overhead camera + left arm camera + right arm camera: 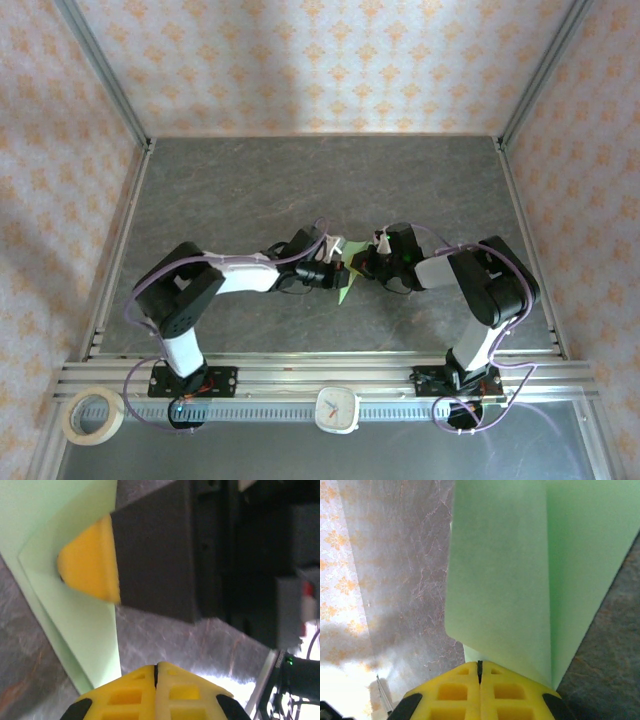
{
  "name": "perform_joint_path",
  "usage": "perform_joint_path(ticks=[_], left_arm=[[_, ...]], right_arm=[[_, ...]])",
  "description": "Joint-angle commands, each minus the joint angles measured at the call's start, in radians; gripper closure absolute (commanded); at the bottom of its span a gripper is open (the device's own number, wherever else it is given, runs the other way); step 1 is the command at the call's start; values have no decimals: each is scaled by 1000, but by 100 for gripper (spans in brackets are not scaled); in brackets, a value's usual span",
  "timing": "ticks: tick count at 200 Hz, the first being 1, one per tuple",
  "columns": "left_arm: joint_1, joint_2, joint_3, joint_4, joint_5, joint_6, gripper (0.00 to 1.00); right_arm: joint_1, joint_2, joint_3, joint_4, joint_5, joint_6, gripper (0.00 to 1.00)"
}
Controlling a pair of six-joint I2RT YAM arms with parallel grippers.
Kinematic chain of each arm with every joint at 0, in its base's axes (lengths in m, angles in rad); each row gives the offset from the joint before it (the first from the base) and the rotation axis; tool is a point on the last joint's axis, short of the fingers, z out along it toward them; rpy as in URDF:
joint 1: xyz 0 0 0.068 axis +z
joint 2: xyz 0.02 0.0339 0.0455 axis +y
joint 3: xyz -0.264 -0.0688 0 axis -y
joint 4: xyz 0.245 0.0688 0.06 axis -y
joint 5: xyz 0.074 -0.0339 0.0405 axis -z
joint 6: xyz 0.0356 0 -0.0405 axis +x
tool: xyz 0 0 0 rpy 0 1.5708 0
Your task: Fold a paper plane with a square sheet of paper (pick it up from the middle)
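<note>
Soft even light, blurry wrist close-ups, corner glare

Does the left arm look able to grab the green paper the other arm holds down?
Probably yes: the green paper is right beside the left fingers, with nothing between. Those fingers are shut, so they would need to open first. The right fingers press down on it.

A dark grey desk [250,190] with a marbled stone look is boxed in on the far, left and right sides by cream walls [320,60] papered with orange floral motifs. Silver aluminium rails [320,378] line the near edge, and slimmer ones rise at the far corners. On the near ledge lie a cream roll of tape [68,420] and a small white square clock [338,408] — soft, even light throughout.
</note>
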Motion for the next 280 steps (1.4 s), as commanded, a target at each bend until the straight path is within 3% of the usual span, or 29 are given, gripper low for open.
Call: perform_joint_path(ticks=[1, 34, 91, 121, 139, 226, 280], left_arm=[[5, 53, 60, 38, -40, -5, 100], [7, 99, 80, -23, -126, 13, 100], [6, 117, -71, -82, -162, 53, 100], [7, 104, -136, -130, -157, 156, 100], [9, 95, -158, -150, -150, 194, 100], [16, 112, -145, -161, -145, 222, 100], [17, 153, -146, -173, -150, 232, 100]], right_arm=[[8, 47, -22, -116, 142, -14, 100], [10, 36, -25, -110, 129, -12, 100], [9, -59, 5, -94, 94, 5, 100], [-4, -166, 19, -131, 142, -8, 100], [5, -188, 23, -130, 104, -39, 100], [70, -51, 27, -111, 111, -59, 100], [-14, 3, 62, -156, 132, -101, 100]])
